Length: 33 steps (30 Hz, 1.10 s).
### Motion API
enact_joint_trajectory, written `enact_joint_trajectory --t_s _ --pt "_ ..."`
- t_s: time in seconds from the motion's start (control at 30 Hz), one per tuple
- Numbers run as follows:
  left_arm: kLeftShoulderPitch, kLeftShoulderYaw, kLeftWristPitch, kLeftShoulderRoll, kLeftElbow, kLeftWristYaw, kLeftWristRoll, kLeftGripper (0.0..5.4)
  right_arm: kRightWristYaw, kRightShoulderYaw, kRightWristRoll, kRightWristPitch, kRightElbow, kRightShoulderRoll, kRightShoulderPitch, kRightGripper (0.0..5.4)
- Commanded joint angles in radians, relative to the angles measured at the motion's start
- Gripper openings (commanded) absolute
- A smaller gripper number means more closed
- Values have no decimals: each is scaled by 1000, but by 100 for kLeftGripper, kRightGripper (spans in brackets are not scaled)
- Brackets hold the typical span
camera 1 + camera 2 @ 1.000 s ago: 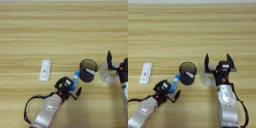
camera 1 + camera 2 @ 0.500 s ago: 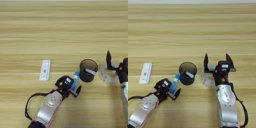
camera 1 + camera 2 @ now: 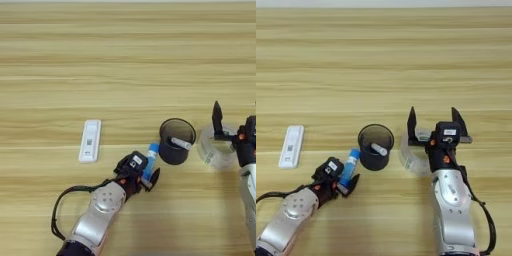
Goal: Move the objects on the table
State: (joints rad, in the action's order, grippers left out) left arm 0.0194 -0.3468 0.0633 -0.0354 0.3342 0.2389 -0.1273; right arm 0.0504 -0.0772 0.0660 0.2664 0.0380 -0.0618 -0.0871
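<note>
On the light-wood table [image 3: 125, 60] the left gripper [image 3: 142, 172] sits low near the front edge, its two black fingers closing around the lower end of a small blue tube with a white label [image 3: 149, 159]. The tube lies tilted, its upper capped end pointing toward the black mesh cup [image 3: 177, 140] and ending just beside the cup's left wall; whether the two touch cannot be made out. The cup stands upright with a small white cylindrical piece [image 3: 181, 143] lying inside it, slanted against the inner wall. To the cup's right, just beside it, a clear tape roll [image 3: 415, 153] lies flat on the wood. The right gripper [image 3: 434, 127] is over the roll's right side with its two fingers spread wide and pointing away from the robot, grasping nothing; its body partly hides the roll. Well apart to the left, a flat white rectangular test-stick device [image 3: 90, 140] lies on the table by itself, its long axis running nearly front to back, touched by neither arm.
</note>
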Motion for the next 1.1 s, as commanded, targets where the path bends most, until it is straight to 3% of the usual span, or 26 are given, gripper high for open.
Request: enact_joint_trajectory --t_s 0.03,0.33,0.7,1.1 --pt "22 12 29 -19 27 -15 -17 351 -5 1 -2 -15 5 6 3 540" --pt "21 37 14 -19 18 -36 -14 249 -5 2 -3 -16 7 6 3 540" --pt "3 103 8 -18 30 -128 -18 137 -4 1 -2 -16 7 6 3 540" --pt "-23 194 -12 -6 49 -215 5 134 -3 3 -3 -15 3 6 6 540"
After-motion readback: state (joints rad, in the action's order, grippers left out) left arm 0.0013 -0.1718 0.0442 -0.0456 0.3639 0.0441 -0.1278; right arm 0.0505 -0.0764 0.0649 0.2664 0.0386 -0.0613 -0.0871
